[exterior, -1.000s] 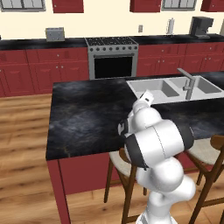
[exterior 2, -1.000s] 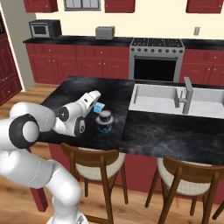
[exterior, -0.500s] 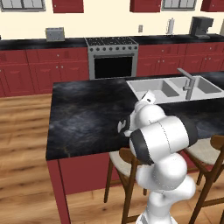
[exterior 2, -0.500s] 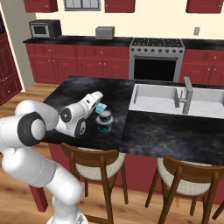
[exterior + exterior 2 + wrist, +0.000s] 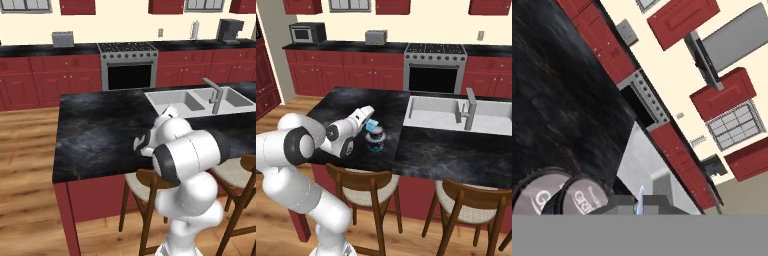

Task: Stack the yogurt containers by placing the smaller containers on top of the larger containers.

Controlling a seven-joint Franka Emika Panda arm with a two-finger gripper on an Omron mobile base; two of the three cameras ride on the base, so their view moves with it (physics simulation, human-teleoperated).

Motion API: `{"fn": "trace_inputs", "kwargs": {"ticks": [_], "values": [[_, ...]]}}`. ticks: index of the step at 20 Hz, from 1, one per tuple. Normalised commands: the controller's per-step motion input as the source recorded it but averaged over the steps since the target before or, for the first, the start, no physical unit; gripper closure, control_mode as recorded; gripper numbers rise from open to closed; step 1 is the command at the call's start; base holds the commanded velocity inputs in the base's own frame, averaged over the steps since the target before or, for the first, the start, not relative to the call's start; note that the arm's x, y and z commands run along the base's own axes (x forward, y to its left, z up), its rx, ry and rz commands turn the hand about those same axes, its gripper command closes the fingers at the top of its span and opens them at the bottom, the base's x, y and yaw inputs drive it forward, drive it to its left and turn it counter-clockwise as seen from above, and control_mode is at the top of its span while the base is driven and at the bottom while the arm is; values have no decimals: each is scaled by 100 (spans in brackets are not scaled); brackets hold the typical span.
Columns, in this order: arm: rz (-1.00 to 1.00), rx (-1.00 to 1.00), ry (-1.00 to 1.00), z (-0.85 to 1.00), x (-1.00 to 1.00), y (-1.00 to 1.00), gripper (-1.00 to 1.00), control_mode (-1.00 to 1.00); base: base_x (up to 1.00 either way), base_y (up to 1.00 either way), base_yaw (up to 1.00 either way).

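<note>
My gripper (image 5: 370, 123) is shut on the tiny light-blue squarish cup (image 5: 373, 125) and holds it just above the round yogurt containers (image 5: 375, 140) on the black island counter (image 5: 441, 155). In the hand view a sliver of the light-blue cup (image 5: 641, 198) shows between my gripper's (image 5: 641, 204) fingers. Below and to the left lie two pale round lids: the wider cup (image 5: 537, 199) and the narrower cup (image 5: 588, 199), which overlaps it. Whether the narrower one sits on the wider one I cannot tell.
A sink (image 5: 431, 112) with a tap (image 5: 470, 107) is set into the island to the right of the cups. Wooden stools (image 5: 363, 187) stand along the near edge. A stove (image 5: 433, 67) and red cabinets line the back wall.
The hand has sunk slightly with the light-blue cup, closer to the round cups' lids. The elbow has shifted a little. The round cups have not moved.
</note>
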Motion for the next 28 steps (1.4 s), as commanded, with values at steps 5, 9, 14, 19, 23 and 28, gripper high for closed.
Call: {"fn": "trace_inputs", "kwargs": {"ticks": [5, 9, 14, 19, 23, 28], "values": [[0, 0, 0, -13, 1, 0, 100, -100, 0, 0, 0], [0, 0, 0, -3, 10, 0, 100, -100, 0, 0, 0], [0, 0, 0, 0, 4, -9, 100, -100, 0, 0, 0], [0, 0, 0, 0, 9, -14, 100, -100, 0, 0, 0], [0, 0, 0, 0, 12, -14, 100, -100, 0, 0, 0], [0, -1, 0, -2, 5, -2, 100, -100, 0, 0, 0]]}}
